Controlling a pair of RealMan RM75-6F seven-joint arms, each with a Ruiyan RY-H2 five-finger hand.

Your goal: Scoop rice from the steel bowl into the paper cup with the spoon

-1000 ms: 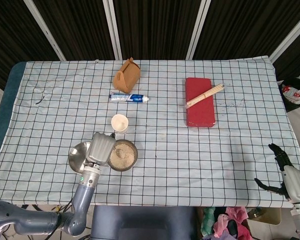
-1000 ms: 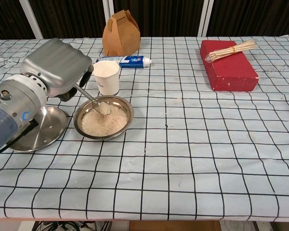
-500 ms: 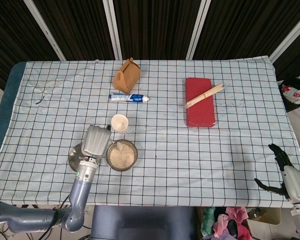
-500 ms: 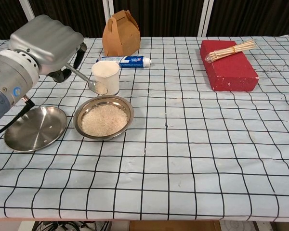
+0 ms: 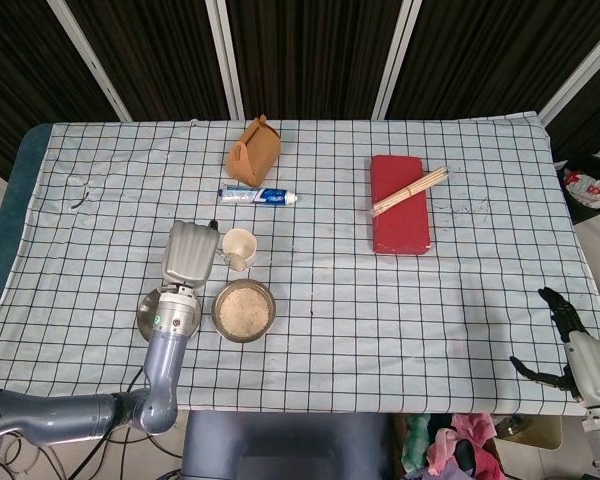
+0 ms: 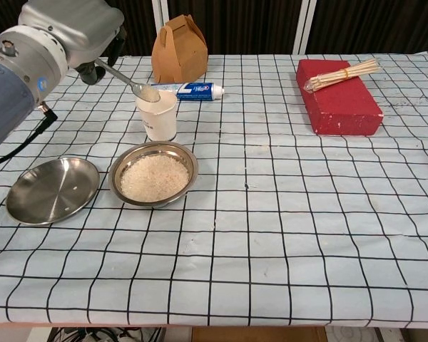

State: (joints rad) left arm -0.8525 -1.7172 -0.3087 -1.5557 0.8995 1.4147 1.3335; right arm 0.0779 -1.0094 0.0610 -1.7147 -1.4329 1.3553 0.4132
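Head view: one checked tablecloth (image 5: 460,300) carries one steel bowl (image 5: 244,311) of rice, one empty steel plate (image 5: 145,312) just left of it, one paper cup (image 5: 239,247) behind the bowl, one toothpaste tube (image 5: 257,195), one brown paper box (image 5: 253,152), and one red brick (image 5: 399,204) with one bundle of sticks (image 5: 410,191) lying across it. The left hand (image 5: 187,256) hangs just left of the cup, its back to the camera — how the fingers lie cannot be told here. The right hand (image 5: 570,350) hovers over the table's near right corner, fingers spread, holding nothing. Chest view: the left hand (image 6: 75,25) grips one spoon (image 6: 125,80) by its handle, fingers closed around it; the spoon's bowl, loaded with rice, sits at the rim of the paper cup (image 6: 158,115). The steel bowl (image 6: 155,173), well filled with rice, stands just in front of the cup, with the plate (image 6: 51,189) beside it — touching or not cannot be told. Box (image 6: 178,50), tube (image 6: 190,90), brick (image 6: 338,97) and sticks (image 6: 342,73) line the far side.
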